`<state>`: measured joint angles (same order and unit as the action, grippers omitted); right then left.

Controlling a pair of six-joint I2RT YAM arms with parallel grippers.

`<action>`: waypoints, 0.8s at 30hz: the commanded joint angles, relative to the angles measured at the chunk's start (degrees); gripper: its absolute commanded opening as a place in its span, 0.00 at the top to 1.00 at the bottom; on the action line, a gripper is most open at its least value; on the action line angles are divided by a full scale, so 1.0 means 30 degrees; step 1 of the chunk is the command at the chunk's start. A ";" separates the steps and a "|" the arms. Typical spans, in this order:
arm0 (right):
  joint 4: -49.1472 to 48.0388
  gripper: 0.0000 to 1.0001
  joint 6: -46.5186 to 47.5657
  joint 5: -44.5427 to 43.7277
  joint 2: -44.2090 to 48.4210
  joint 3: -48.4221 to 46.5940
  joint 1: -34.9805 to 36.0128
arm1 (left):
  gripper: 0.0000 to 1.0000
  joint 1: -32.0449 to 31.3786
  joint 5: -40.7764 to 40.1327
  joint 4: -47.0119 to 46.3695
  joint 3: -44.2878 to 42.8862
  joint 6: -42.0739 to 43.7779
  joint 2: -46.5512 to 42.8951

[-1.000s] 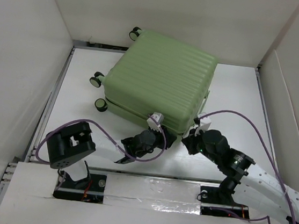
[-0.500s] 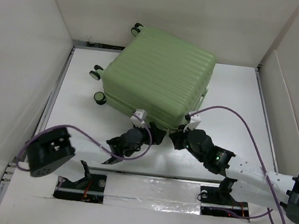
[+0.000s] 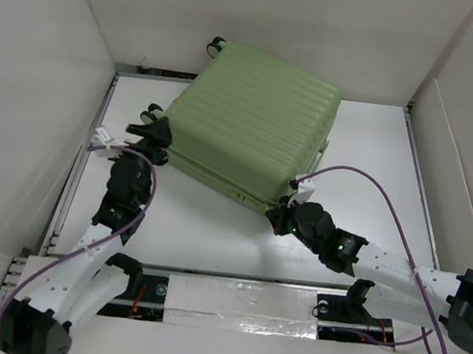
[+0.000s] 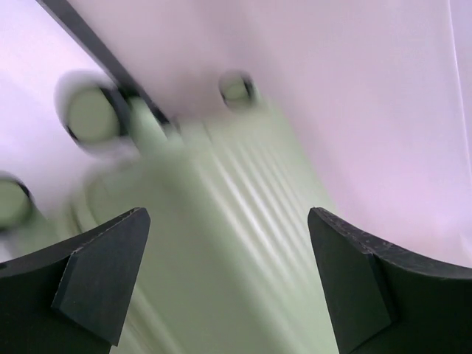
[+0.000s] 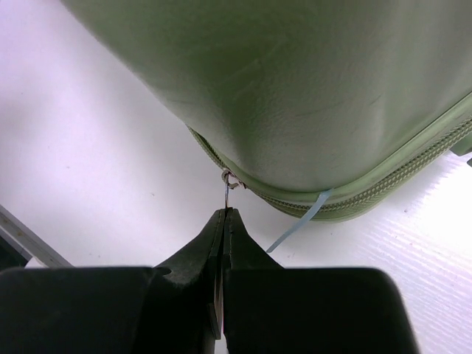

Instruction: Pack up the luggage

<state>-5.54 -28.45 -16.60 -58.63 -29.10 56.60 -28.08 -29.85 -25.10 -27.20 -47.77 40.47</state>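
The luggage (image 3: 255, 128), a light-green ribbed hard-shell suitcase, lies flat and closed on the white table. Its black wheels (image 3: 151, 114) face left and back. My left gripper (image 3: 152, 133) hangs open at the suitcase's left side by the wheels. In the left wrist view the ribbed shell (image 4: 221, 280) blurs between the spread fingers (image 4: 110, 273). My right gripper (image 5: 227, 215) is shut on the metal zipper pull (image 5: 226, 193) at the shell's near right corner (image 3: 276, 216). A thin light-blue strip (image 5: 299, 221) pokes out of the zipper seam beside it.
White walls enclose the table on the left, back and right (image 3: 446, 141). Purple cables (image 3: 373, 180) loop over both arms. A metal rail (image 3: 231, 300) runs along the near edge by the arm bases.
My left arm swung from the suitcase's near edge round to its left side by the wheels and its jaws opened. The right gripper stayed shut at the zipper, shifting slightly left.
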 commanded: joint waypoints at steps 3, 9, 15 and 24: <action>-0.1348 1.00 0.0488 0.0698 -0.0027 -0.0933 0.0001 | 0.11 0.8086 0.6361 0.0374 -0.1509 -0.4784 0.2823; -0.1667 1.00 0.0576 0.1430 0.0032 -0.0700 -0.0175 | 0.07 1.2757 1.2378 -0.1683 -0.3292 -0.6286 0.7887; -0.1873 1.00 0.0576 0.1958 0.0032 -0.0407 -0.0175 | 0.04 1.2962 1.4313 -0.3550 -0.5229 -0.6401 1.0444; -0.2488 1.00 0.0430 0.2106 -0.0114 -0.0347 -0.0175 | 0.08 1.2757 1.5163 -0.4699 -0.6284 -0.6840 1.3432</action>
<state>-5.76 -27.18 -13.89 -58.61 -29.17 55.79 10.55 13.08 -35.20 -43.62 -67.53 79.31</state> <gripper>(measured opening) 0.009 0.921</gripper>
